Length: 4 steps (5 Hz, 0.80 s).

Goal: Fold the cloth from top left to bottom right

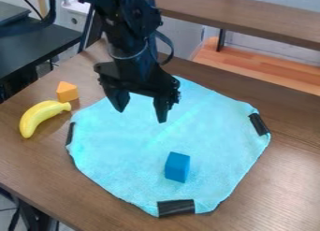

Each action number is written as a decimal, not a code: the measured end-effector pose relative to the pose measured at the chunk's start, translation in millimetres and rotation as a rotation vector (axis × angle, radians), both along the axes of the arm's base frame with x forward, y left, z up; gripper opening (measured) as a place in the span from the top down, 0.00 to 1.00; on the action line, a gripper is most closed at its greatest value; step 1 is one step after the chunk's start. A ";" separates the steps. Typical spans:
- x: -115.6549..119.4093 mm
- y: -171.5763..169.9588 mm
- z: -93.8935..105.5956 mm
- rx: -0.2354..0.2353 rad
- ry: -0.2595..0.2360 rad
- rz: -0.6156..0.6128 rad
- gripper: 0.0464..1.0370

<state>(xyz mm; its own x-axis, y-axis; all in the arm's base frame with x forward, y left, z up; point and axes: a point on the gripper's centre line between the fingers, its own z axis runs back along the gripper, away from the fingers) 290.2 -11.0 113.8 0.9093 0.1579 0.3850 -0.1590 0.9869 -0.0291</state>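
The black gripper (142, 114) hangs over the upper part of the cloth, its two fingers spread apart with nothing between them. Light blue cloth (125, 150) lies spread out flat on the brown table, with black pieces at its left, right and bottom edges. The gripper and arm hide part of the cloth's top edge.
On the cloth's lower middle rests a blue block (178, 167). Left of the cloth are a yellow banana (41, 116) and an orange block (67, 91). The wooden table (284, 178) has its front edge at lower left.
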 end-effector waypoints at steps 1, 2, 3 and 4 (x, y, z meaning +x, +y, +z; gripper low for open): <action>-2.0 -0.2 -7.1 -0.001 0.025 0.001 0.04; -2.4 0.0 -7.5 0.000 0.026 0.001 0.04; -2.7 0.1 -9.1 0.003 0.035 -0.003 0.04; 21.9 27.9 -26.4 0.044 0.112 0.007 0.04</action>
<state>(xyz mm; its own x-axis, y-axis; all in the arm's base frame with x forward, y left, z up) 312.0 16.9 87.4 0.9459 0.1496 0.2880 -0.1657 0.9857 0.0320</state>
